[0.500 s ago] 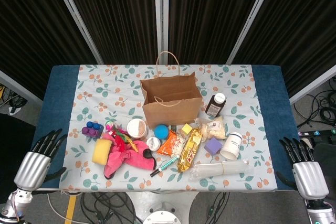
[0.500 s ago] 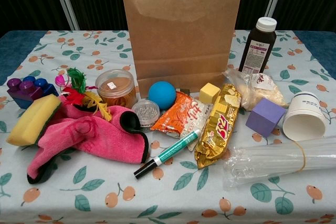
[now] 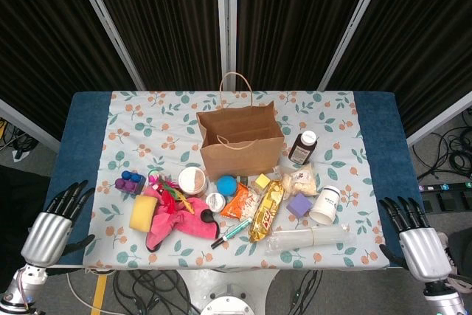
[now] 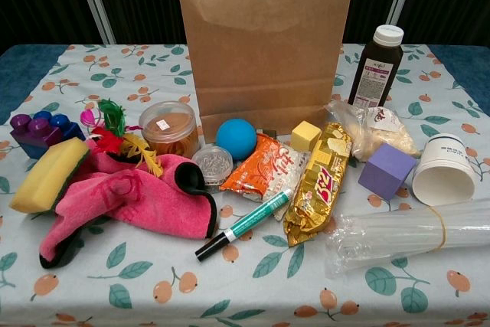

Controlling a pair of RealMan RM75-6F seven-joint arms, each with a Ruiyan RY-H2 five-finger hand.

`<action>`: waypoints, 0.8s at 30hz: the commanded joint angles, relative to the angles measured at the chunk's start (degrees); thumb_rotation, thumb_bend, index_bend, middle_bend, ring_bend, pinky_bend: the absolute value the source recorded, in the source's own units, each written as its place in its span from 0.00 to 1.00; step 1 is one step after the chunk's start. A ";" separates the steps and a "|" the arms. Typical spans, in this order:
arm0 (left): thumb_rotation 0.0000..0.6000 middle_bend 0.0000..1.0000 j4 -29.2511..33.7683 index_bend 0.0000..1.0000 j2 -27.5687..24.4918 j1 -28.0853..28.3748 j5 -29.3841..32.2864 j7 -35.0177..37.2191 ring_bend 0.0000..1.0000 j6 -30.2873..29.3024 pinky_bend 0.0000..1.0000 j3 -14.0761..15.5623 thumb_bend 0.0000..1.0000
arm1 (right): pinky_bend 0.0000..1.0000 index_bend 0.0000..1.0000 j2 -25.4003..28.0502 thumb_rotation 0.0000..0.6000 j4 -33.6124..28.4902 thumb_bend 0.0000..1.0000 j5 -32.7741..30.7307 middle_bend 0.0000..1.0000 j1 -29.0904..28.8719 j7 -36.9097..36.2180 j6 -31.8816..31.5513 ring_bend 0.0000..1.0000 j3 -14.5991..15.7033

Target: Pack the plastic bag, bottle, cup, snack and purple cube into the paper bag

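- The left hand [image 3: 48,235] was held off the table's near-left corner, fingers spread, nothing gripped.
- The right hand [image 3: 422,245] was held off the near-right corner, fingers likewise spread and empty.
- The paper bag [image 3: 240,140] was stood upright and open, well apart from both hands, at mid-table.
- The bottle [image 3: 302,147] was stood just beside the bag, on the right hand's side.
- The cup [image 3: 325,205], purple cube [image 3: 299,205] and rolled plastic bag [image 3: 310,237] were placed nearest the right hand.
- The snack [image 3: 266,210] was laid between the hands, closer to the right.
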State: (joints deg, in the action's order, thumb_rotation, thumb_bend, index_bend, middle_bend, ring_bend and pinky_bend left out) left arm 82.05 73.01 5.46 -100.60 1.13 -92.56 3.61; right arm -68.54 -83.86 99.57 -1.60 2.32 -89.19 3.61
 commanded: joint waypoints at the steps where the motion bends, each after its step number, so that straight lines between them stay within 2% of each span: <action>1: 1.00 0.08 -0.17 0.09 0.16 -0.09 0.05 0.10 0.06 -0.06 0.18 0.03 0.00 | 0.00 0.04 -0.14 1.00 -1.93 0.09 2.65 0.12 -1.74 5.12 3.69 0.00 1.64; 8: 1.00 0.08 -1.29 0.09 0.94 -0.57 0.17 0.82 0.06 -0.94 0.18 -0.05 0.00 | 0.00 0.09 -1.91 1.00 -5.02 0.09 7.35 0.16 -4.68 17.35 10.03 0.00 3.38; 12: 1.00 0.08 -1.24 0.09 0.76 -0.63 -0.08 1.14 0.06 -1.62 0.18 -0.25 0.00 | 0.00 0.13 -3.90 1.00 -5.27 0.09 7.57 0.19 -5.71 22.82 13.91 0.00 3.76; 16: 1.00 0.08 -1.26 0.09 0.47 -0.64 -0.02 1.61 0.06 -2.21 0.18 -0.63 0.00 | 0.00 0.14 -6.53 1.00 -4.80 0.09 6.74 0.20 -6.65 25.15 16.99 0.01 3.75; 24: 1.00 0.08 -2.12 0.09 0.74 -0.51 -0.13 2.23 0.06 -2.79 0.18 -1.05 0.00 | 0.00 0.15 -12.09 1.00 -1.74 0.10 5.96 0.20 -8.13 27.56 18.52 0.01 2.23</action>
State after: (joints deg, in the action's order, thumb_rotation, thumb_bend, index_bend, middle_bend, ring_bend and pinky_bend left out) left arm 80.01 73.70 4.91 -100.72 3.30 -95.30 2.60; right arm -79.68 -86.33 105.80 -9.37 29.40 -70.86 6.30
